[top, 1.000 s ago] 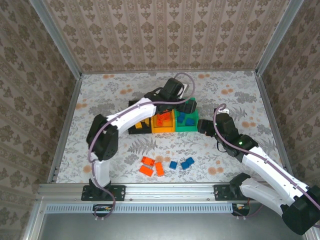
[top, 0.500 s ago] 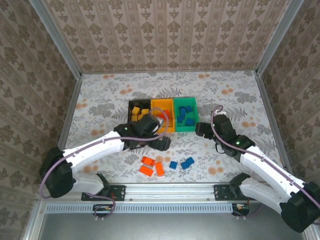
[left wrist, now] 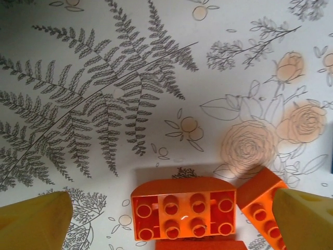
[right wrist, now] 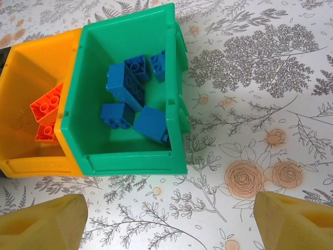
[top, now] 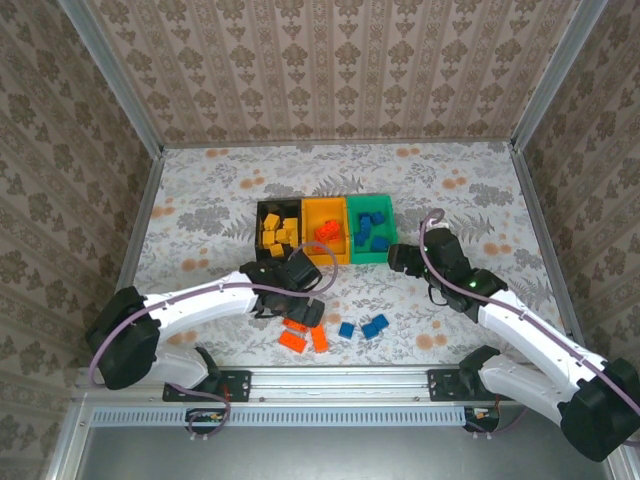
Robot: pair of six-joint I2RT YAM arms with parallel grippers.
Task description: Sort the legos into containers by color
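Most of the sorting looks done. Three bins stand joined in a row near the middle of the table (top: 200, 200). The black bin (top: 280, 203) on the left holds yellow bricks (top: 277, 231). The orange bin (top: 325, 200) in the middle holds orange bricks (top: 327, 231). The green bin (right wrist: 130, 161) on the right holds blue bricks (right wrist: 125, 88). No brick seems to sit in the wrong bin.

What is left lies loose toward the near edge of the table. There are three loose orange bricks (top: 293, 340) and, to their right, a few loose blue bricks (top: 375, 326); two of the blue ones touch, so their count is unsure.

The left gripper (top: 308, 306) hangs over the orange group, fingers spread wide and holding nothing. In its wrist view one brick (left wrist: 182, 207) lies between the fingers. A second brick touches that one's right corner and a third lies just beside its near edge, so closing there could catch a neighbour.

The right gripper (right wrist: 171, 219) hovers above bare table just beside the green bin's right wall, also wide and empty. Nothing lies between the loose bricks and the bins.
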